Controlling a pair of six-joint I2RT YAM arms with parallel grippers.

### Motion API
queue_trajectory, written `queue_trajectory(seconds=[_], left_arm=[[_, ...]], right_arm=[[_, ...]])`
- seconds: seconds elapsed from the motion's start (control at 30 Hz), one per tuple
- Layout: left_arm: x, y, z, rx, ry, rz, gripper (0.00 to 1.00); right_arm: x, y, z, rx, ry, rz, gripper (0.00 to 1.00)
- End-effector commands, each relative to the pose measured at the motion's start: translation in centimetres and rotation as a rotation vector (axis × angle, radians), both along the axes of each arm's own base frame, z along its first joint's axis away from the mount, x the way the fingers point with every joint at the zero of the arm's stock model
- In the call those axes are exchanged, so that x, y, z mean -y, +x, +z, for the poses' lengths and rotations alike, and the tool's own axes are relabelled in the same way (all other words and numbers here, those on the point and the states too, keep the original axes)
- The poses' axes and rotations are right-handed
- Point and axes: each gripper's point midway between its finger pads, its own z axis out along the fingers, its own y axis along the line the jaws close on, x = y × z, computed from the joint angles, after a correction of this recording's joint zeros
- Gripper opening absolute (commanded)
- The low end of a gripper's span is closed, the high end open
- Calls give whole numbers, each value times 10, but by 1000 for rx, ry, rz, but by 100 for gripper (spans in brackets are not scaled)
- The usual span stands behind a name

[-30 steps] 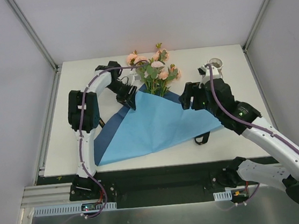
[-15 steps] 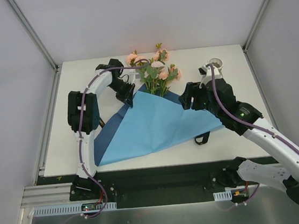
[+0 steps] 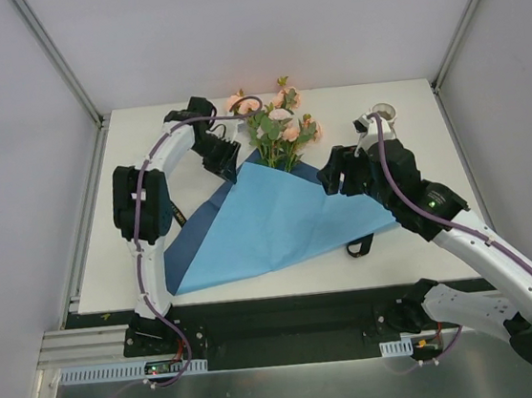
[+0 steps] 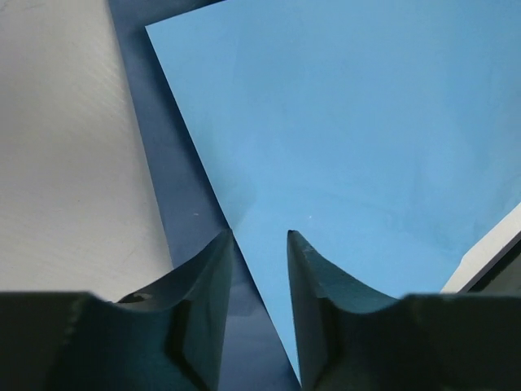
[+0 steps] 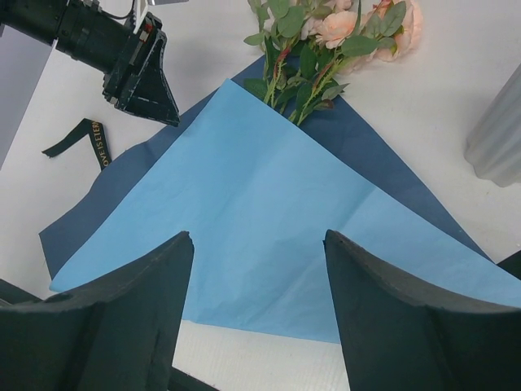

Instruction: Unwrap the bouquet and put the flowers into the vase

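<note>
Blue paper [image 3: 269, 223] lies spread on the table, hiding the stems; flowers [image 3: 277, 126] poke out at its far corner, vase [image 3: 383, 114] upright at far right. Left gripper [image 4: 259, 236] hovers over the paper's left edge, jaws narrow, nothing between them. Right gripper [image 5: 256, 236] gapes wide, empty. Unwrapping looks half done — next, pinch a flap and peel it off the stems

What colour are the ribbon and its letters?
The ribbon is black with gold letters. The right wrist view shows it best.
</note>
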Motion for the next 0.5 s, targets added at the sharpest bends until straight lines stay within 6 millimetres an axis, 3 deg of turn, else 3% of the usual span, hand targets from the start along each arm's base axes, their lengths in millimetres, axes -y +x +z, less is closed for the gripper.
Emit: queue_trajectory(seconds=[0.0, 0.03, 0.1, 0.47], left_arm=[[6, -15, 1, -39, -18, -37, 37], [4, -15, 0, -42, -13, -33, 43], [5, -14, -2, -46, -16, -34, 47], [16, -18, -20, -130, -71, -89, 51]], right_arm=[[-1, 0, 17, 47, 44, 3, 69], [-1, 0, 16, 44, 44, 6, 70], [-3, 0, 19, 51, 48, 15, 69], [-2, -1, 15, 48, 55, 7, 70]])
